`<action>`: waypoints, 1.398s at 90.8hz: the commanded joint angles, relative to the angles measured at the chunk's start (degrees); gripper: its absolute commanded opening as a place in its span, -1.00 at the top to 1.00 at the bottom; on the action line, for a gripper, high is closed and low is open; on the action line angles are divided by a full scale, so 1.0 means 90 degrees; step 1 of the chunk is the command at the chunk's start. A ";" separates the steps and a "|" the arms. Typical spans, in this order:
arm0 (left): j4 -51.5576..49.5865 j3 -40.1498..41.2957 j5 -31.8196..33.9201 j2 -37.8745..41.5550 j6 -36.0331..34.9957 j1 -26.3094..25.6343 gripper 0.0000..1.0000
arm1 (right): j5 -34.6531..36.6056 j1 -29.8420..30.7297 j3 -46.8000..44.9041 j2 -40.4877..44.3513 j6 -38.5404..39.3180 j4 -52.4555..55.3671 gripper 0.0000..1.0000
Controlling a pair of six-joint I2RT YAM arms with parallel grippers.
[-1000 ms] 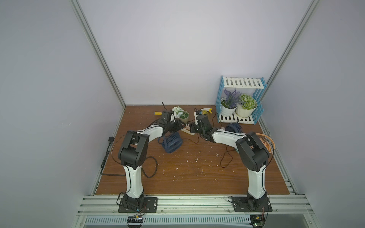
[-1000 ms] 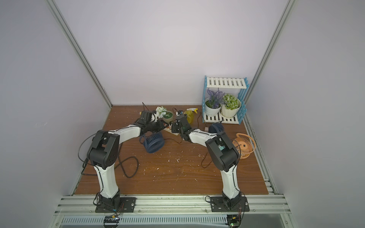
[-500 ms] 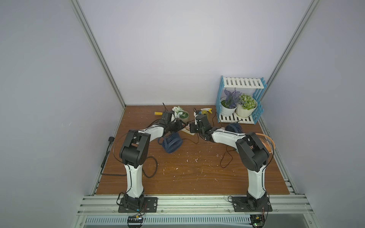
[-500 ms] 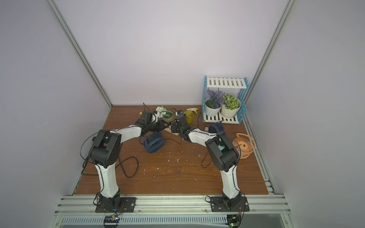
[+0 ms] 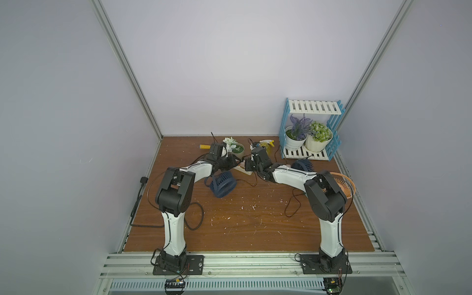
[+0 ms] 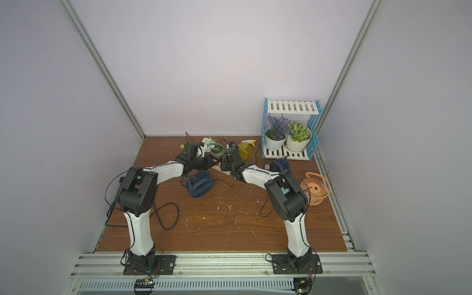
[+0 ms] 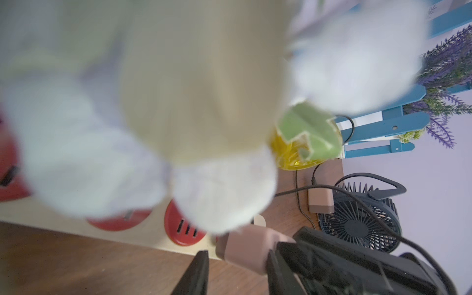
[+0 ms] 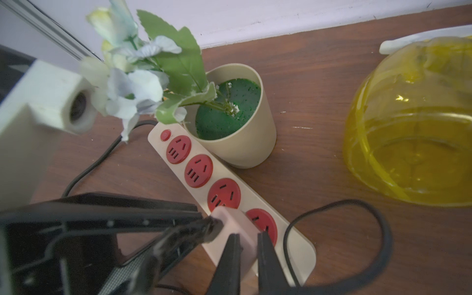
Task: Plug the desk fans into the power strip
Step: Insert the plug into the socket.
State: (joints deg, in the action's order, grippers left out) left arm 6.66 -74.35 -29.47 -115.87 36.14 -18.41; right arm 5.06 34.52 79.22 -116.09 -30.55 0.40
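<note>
The power strip (image 8: 198, 170) lies at the back centre of the table and shows in both top views (image 5: 241, 169) (image 6: 222, 170). A pink plug (image 8: 237, 222) stands over it between the two sockets farthest from its button. Whether its prongs are in cannot be told. My right gripper (image 8: 247, 236) is shut on the plug. My left gripper (image 7: 236, 255) straddles the same plug (image 7: 245, 247); one finger touches it and the other stands apart. The dark blue desk fan (image 5: 223, 184) lies beside the left arm, its thin cable running toward the grippers.
A beige flower pot (image 8: 237, 138) touches the strip's far side, and a yellow spray bottle (image 8: 408, 127) stands nearby. A second blue fan (image 5: 302, 166) with its own pink plug (image 7: 320, 201), an orange fan (image 5: 341, 185) and a plant shelf (image 5: 310, 127) are at the right. Black cord loops (image 5: 194, 217) lie at the left.
The left jaws have drawn closer together round the plug. Both arms keep almost the same pose over the strip.
</note>
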 commanded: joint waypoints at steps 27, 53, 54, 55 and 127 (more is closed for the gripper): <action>-0.0965 0.0327 0.0293 -0.0587 -0.0371 -0.0330 0.21 | -0.0173 0.0462 -0.0140 -0.0873 0.0137 0.2373 0.82; -0.1128 0.0568 0.0546 -0.0600 -0.0483 -0.0434 0.22 | -0.0196 0.0587 -0.0643 -0.0755 -0.0235 0.2076 0.83; -0.1134 0.0572 0.0543 -0.0615 -0.0487 -0.0444 0.22 | -0.0218 0.0588 -0.0650 -0.0759 -0.0247 0.2065 0.83; -0.1142 0.0573 0.0547 -0.0618 -0.0479 -0.0454 0.22 | -0.0218 0.0593 -0.0656 -0.0766 -0.0257 0.2055 0.83; -0.1125 0.1058 0.1008 -0.0747 -0.0517 -0.0493 0.23 | -0.0615 0.0802 -0.1198 -0.1212 -0.0814 0.1476 0.84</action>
State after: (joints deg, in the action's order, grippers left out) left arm 12.62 -69.36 -23.31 -114.63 34.02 -20.08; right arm 12.80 37.28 75.42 -117.69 -36.56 -6.26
